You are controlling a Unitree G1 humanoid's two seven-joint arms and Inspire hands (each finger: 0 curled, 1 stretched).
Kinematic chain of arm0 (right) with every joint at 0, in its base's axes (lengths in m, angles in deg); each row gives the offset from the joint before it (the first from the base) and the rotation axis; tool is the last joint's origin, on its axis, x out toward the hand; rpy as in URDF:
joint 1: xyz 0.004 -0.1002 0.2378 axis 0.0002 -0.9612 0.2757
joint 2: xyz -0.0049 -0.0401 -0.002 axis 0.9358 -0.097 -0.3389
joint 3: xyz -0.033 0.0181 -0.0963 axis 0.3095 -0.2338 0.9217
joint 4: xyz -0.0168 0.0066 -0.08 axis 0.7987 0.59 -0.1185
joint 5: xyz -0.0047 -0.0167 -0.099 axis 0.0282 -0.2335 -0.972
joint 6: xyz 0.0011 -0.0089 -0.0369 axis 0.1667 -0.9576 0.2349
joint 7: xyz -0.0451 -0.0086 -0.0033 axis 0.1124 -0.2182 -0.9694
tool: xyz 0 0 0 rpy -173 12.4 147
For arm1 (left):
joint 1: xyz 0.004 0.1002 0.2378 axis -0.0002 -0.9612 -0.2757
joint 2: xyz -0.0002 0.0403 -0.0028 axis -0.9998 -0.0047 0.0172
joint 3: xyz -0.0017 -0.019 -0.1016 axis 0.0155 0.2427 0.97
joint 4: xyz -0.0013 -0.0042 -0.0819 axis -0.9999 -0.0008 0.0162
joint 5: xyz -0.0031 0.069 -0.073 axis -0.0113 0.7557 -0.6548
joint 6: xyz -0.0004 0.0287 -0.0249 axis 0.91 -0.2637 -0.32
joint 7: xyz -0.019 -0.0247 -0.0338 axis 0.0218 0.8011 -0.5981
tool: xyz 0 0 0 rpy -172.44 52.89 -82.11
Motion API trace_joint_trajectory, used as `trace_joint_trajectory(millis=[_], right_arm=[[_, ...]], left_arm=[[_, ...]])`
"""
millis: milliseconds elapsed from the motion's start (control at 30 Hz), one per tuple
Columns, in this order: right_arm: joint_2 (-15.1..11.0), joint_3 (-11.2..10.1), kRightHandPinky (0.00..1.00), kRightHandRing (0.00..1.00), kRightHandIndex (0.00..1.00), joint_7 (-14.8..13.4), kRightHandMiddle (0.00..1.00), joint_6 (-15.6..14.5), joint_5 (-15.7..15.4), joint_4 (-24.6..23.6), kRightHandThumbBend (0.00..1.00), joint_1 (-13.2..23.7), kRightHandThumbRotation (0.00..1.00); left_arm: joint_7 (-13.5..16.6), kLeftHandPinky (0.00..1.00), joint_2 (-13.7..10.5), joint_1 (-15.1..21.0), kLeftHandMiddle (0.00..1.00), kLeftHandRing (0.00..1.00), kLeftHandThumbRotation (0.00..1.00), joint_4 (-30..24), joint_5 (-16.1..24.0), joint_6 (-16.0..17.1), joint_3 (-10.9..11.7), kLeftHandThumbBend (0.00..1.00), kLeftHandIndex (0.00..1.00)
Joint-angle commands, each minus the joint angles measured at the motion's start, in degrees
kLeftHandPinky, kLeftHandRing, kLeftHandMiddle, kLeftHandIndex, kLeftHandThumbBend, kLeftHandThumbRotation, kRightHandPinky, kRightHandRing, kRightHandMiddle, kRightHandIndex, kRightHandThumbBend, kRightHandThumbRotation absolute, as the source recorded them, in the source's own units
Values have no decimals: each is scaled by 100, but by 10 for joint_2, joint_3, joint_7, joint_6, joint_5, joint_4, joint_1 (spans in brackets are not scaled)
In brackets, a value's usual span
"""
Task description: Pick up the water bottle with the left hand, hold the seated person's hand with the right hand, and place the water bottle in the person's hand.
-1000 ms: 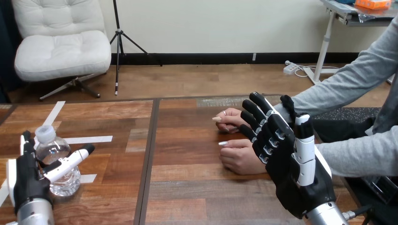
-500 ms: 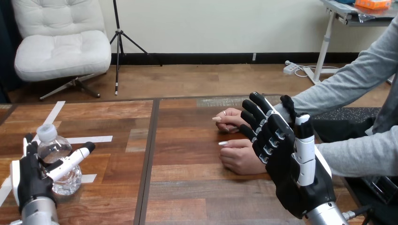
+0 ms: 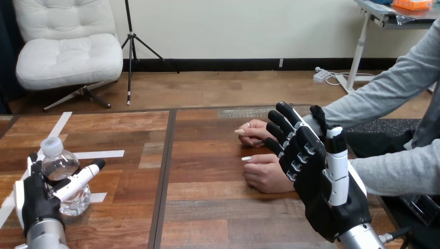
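At the near left corner of the tabletop [image 3: 207, 218], the left hand [image 3: 32, 199] reaches forward, nearly level, around the bottle [image 3: 63, 174]. Its thumb lies straight across the bottle's front and its fingers lie straight at the bottle's left side, so it is spread and not clamped; whether it touches the bottle I cannot tell. The bottle stands upright on the tabletop, capped, close to the left edge. By the near right corner, the right hand [image 3: 324, 194] is raised above the tabletop, fingers straight and fanned apart, holding nothing. Just beyond it, near the right edge, the person's nearer hand [image 3: 265, 175] rests on the tabletop with fingers curled under. The person's farther hand [image 3: 253, 133] lies behind it. The right hand's fingers overlap both; contact cannot be told. White tape strips [image 3: 98, 154] lie beyond the bottle.
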Motion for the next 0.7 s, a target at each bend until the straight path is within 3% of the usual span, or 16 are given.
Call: trace_joint_trajectory(millis=[0,400,667], right_arm=[[1,0,100,99,97,1,97,8,7,-17,81,33,100],[2,1,100,99,97,1,97,9,5,-20,81,31,100],[2,1,100,99,97,3,98,10,8,-19,80,32,100]], left_arm=[[4,100,-19,49,100,100,15,11,0,1,-1,88,100],[8,100,-16,54,100,100,12,12,-16,-16,5,87,100],[51,99,-15,58,100,100,9,-1,6,-56,0,86,100]])
